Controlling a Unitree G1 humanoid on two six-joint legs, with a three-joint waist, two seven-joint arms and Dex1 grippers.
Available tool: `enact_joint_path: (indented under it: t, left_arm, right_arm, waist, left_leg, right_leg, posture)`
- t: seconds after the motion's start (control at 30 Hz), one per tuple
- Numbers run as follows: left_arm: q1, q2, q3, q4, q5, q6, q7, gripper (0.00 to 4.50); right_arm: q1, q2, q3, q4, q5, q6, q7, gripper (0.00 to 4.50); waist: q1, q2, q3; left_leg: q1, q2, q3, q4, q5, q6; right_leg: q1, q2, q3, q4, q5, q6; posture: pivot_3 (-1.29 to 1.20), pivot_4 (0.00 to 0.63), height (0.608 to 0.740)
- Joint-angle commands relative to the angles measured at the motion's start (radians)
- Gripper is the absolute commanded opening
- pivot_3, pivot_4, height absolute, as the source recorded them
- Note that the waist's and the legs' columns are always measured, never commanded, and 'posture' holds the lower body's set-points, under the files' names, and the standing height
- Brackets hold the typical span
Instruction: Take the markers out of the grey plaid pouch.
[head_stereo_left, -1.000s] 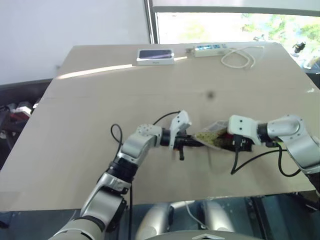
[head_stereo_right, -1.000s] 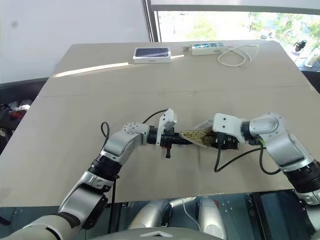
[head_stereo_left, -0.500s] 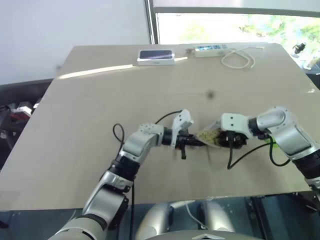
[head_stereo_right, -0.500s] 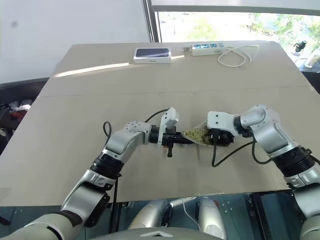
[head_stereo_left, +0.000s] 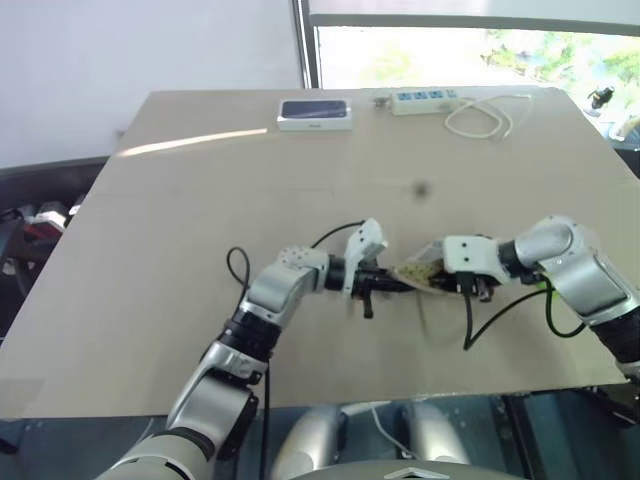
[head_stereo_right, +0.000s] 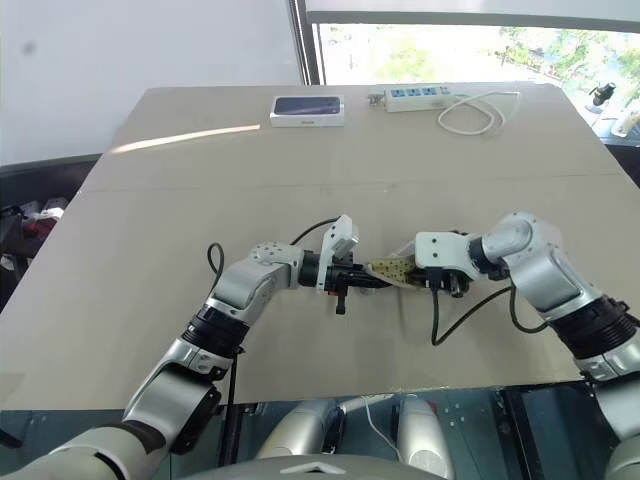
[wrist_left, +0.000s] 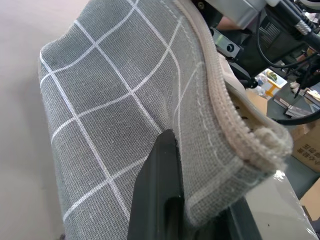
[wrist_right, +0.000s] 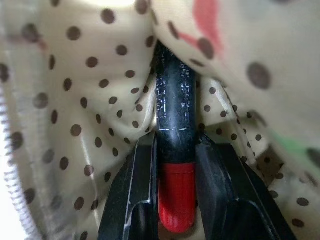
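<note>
Near the table's (head_stereo_left: 200, 200) front edge, the left gripper (wrist_left: 165, 165) pinches the grey plaid pouch (wrist_left: 125, 100) steady (mouth agape) so the right gripper (wrist_right: 175, 150) can clamp the red marker (wrist_right: 176, 195) inside.

Tan table (head_stereo_left: 200, 200); at its far edge, a white-edged dark-topped box (head_stereo_left: 315, 113), a power strip (head_stereo_left: 424, 99), coiled white cable (head_stereo_left: 480, 120).

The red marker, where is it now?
The red marker is inside the grey plaid pouch, between the right hand's fingers, against the dotted lining.
</note>
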Motion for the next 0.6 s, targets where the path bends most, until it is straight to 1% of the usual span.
enact_joint_path:
  t: [0.03,0.2,0.37,0.5,0.6]
  left_arm:
    - [-0.046,-0.025,0.043,-0.011,0.005,-0.061,0.044,0.00]
    - [-0.038,0.012,0.016,-0.007,0.062,-0.139,0.045,0.00]
    - [-0.019,0.038,0.001,-0.038,0.085,-0.162,0.043,0.00]
    - [-0.007,0.042,-0.008,-0.084,0.088,-0.148,0.045,0.00]
    - [-0.009,0.037,-0.007,-0.095,0.084,-0.137,0.051,0.00]
  right_arm:
    - [0.016,-0.006,-0.034,-0.114,0.006,0.078,-0.013,0.58]
    - [0.045,-0.016,-0.113,-0.223,0.035,0.181,-0.056,0.58]
    - [0.071,-0.045,-0.170,-0.319,0.046,0.259,-0.094,0.58]
    - [0.068,-0.089,-0.164,-0.387,0.007,0.262,-0.131,0.58]
    - [0.061,-0.093,-0.156,-0.452,0.019,0.299,-0.137,0.58]
  waist:
    - [-0.001,0.000,0.000]
    - [-0.003,0.000,0.000]
    - [-0.002,0.000,0.001]
    - [-0.002,0.001,0.001]
    - [-0.002,0.001,0.001]
  left_leg:
    - [0.000,0.000,0.000,0.000,0.000,0.000]
    - [-0.001,0.000,0.000,-0.001,0.000,0.000]
    - [-0.002,0.000,0.000,-0.001,0.000,0.000]
    - [-0.004,0.000,0.000,-0.001,0.000,0.000]
    - [-0.005,0.000,-0.001,0.000,0.000,0.000]
  right_leg:
    - [0.000,0.000,0.000,0.000,0.000,0.000]
    - [-0.001,0.000,0.000,0.000,0.000,0.000]
    - [-0.002,0.000,0.000,0.000,0.000,0.000]
    - [-0.004,0.000,0.000,-0.001,0.000,0.000]
    - [-0.005,0.000,-0.001,0.000,0.000,0.000]
  posture:
    - [0.00,0.150,0.740]
    - [0.00,0.150,0.740]
    - [0.00,0.150,0.740]
    - [0.00,0.150,0.740]
    - [0.00,0.150,0.740]
